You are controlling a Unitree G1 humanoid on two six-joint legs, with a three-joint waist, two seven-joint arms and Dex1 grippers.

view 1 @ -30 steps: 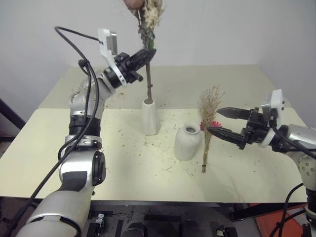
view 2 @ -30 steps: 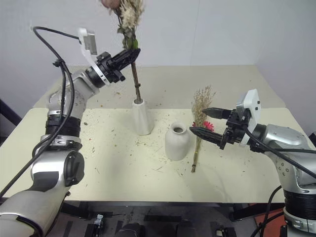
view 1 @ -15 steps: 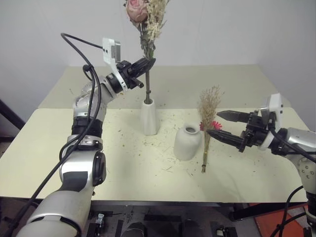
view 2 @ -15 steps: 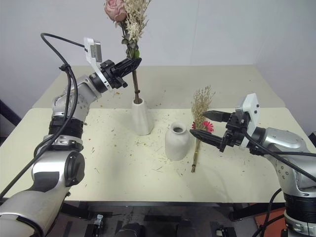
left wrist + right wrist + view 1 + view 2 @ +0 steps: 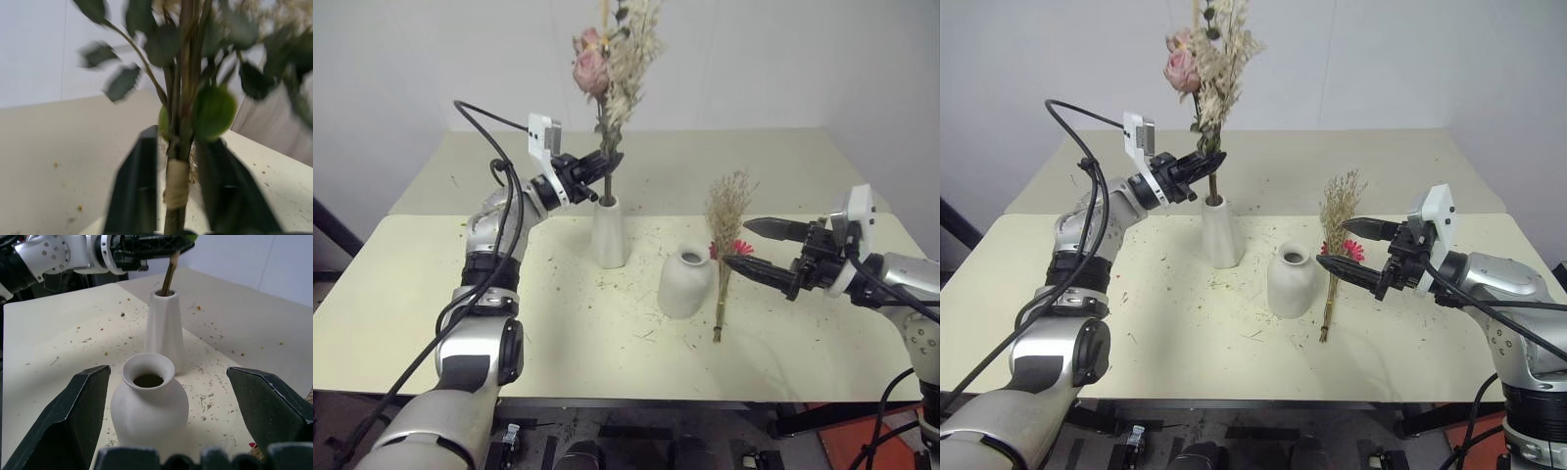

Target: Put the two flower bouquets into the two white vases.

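The rose bouquet [image 5: 610,88] is seated stem-down in the tall vase [image 5: 608,233] at centre, the left hand [image 5: 604,167] slackened about its stem; the grass bouquet [image 5: 725,257], lying right of the squat vase [image 5: 686,283], is judged next for the wide-open right hand [image 5: 746,245].

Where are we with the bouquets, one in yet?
Nearly: the rose bouquet stands with its stem in the tall vase, the left pincer at the stem. Left: the grass bouquet lies on the table beside the squat vase, right pincer open nearby.

Head stereo pair above the table [image 5: 558,323]; wrist cameras close, level, sharing the tall vase [image 5: 165,328].
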